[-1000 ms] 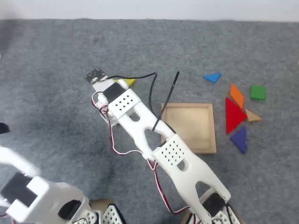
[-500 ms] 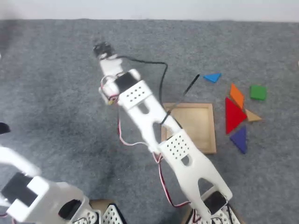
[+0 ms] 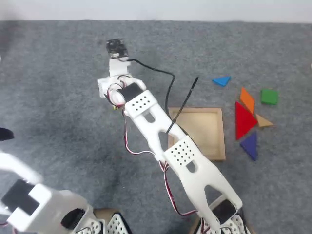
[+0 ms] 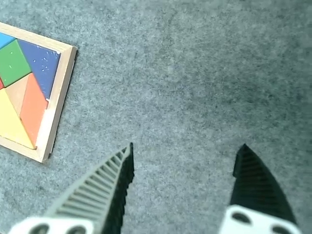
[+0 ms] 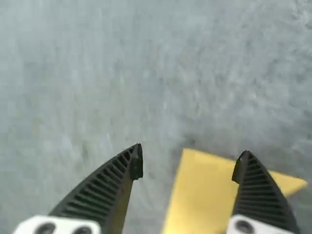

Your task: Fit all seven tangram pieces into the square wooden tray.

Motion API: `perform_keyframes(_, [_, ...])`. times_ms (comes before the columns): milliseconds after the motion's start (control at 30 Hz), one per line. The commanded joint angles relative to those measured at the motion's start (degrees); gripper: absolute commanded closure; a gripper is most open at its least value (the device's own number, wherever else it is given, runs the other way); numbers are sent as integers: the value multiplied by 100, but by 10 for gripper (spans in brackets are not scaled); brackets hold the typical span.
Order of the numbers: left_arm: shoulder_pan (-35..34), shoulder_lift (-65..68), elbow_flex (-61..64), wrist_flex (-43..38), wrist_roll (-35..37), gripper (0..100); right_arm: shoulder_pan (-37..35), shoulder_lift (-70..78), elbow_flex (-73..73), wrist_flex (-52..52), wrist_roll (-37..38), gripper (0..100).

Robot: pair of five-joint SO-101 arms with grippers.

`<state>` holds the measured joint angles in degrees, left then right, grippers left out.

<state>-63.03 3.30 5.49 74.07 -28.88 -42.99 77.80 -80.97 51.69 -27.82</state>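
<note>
Grey carpet [image 3: 58, 97] ran under everything, and my right arm [image 3: 183, 158] lay stretched over the near left corner of the wooden tray [image 3: 204, 127], which was bare wherever I could see it. My left gripper [image 4: 186, 146] was spread wide above plain carpet. My right gripper [image 5: 191, 151] hung beyond the tray's far left corner, jaws wide and gripping nothing, with the yellow piece [image 5: 209, 195] flat on the carpet between them. Off the tray's right edge lay the red triangle [image 3: 243, 120], the purple triangle [image 3: 250, 145], the orange piece [image 3: 247, 100], the green square [image 3: 268, 96] and the tan triangle [image 3: 264, 121]; the blue triangle [image 3: 222, 81] lay past the far right corner. I judged I was at the very first pick. The next move called for lowering, pinching the yellow piece across its edges, then carrying it to the tray and seating it square into a corner.
</note>
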Motion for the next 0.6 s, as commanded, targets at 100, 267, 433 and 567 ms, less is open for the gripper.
perform_keyframes(100, [0, -105, -189, 53, 53, 678, 207, 347, -167, -1297, -1213, 701])
perform_keyframes(267, [0, -105, -189, 62, 53, 679, 224, 338, -220, 154, -554, 701])
perform_keyframes(433, [0, -105, -189, 62, 53, 679, 13, -22, -369, 2580, 202, 701])
perform_keyframes(567, [0, -105, -189, 62, 53, 679, -312, -374, -527, 4145, 659, 701])
